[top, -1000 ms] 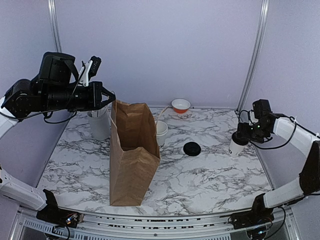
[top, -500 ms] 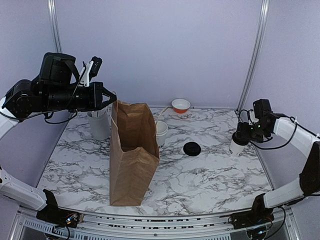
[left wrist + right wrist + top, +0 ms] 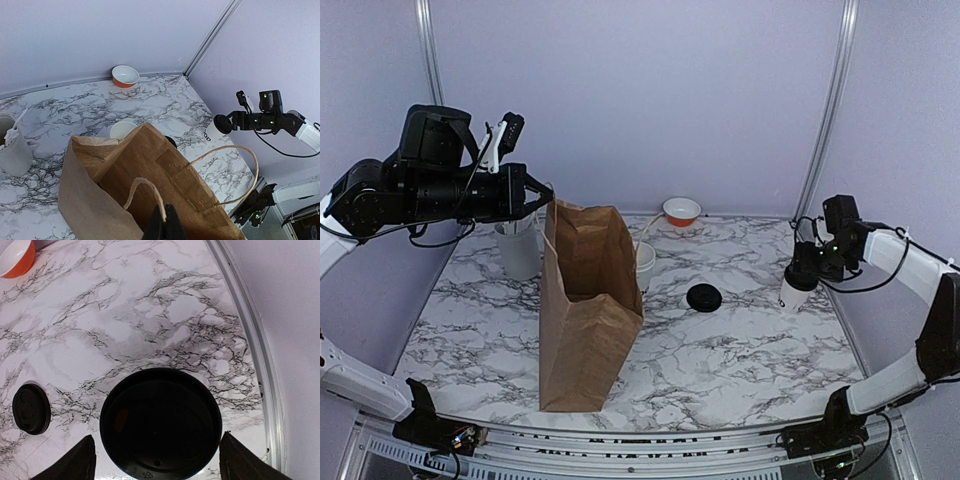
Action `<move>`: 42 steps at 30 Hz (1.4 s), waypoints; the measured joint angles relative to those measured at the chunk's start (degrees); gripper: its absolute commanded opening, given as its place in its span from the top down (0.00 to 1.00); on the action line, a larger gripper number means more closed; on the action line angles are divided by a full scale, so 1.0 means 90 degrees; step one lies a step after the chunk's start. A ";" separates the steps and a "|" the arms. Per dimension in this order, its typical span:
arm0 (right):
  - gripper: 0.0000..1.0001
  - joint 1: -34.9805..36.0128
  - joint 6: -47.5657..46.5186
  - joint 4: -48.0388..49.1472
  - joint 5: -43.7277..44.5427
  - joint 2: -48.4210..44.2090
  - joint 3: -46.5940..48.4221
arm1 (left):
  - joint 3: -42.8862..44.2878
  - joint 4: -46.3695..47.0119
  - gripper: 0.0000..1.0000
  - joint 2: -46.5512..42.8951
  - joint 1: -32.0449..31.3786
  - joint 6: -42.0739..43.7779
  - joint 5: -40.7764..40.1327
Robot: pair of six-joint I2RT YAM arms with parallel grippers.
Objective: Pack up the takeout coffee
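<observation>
**R gripper [image 3: 156, 436] closing round lidded cup [image 3: 793, 290]**

R gripper's fingers are narrowing either side of the lidded cup at the right of the top view; a sec ago they were standing wider. The cup itself isn't shifting, so the grasp is only just forming and the carry to the paper bag [image 3: 585, 320], centre-left, is still ahead. Can't tell whether the pads are biting yet: in the wrist view the black lid is covering the contact pts.

L gripper [image 3: 162, 225] is staying pinched together on the bag's handle [image 3: 145, 187], keeping the bag upright w/ its mouth open.

A second cup [image 3: 644, 262] is sitting lidless just behind the bag, mostly hidden by it. A loose lid [image 3: 704, 297] is lying on the marble table [image 3: 720, 370] between the two cups. The bag's interior is showing only dark, so any contents are staying out of sight.
</observation>
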 measured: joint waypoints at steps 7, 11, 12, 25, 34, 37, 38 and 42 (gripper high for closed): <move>0.18 0.0051 -0.0007 -0.0007 0.0197 0.0160 0.0061 | 0.0000 0.0002 1.00 0.0000 -0.0029 0.0002 0.0000; 0.19 0.0061 -0.0019 -0.0002 0.0214 0.0279 0.0061 | 0.0000 0.0007 1.00 0.0022 -0.0036 0.0002 0.0000; 0.19 0.0063 -0.0022 0.0000 0.0219 0.0308 0.0061 | 0.0000 0.0010 1.00 0.0032 -0.0041 0.0002 0.0000; 0.25 0.0146 -0.0022 0.0029 0.0330 0.0398 0.0061 | 0.0002 0.0049 1.00 0.0114 -0.0109 0.0017 0.0002; 0.32 0.0272 -0.0019 0.0015 0.0410 0.0396 0.0068 | 0.0005 0.0051 1.00 0.0165 -0.0143 0.0017 0.0005; 0.32 0.0306 -0.0019 -0.0073 0.0415 0.0384 0.0117 | 0.0005 0.0051 1.00 0.0168 -0.0151 0.0017 0.0005; 0.32 0.0328 -0.0019 -0.0129 0.0423 0.0372 0.0163 | 0.0005 0.0053 1.00 0.0170 -0.0155 0.0017 0.0002; 0.32 0.0442 -0.0019 -0.0260 0.0435 0.0209 0.0369 | 0.0041 0.0058 1.00 0.0194 -0.0168 0.0017 0.0002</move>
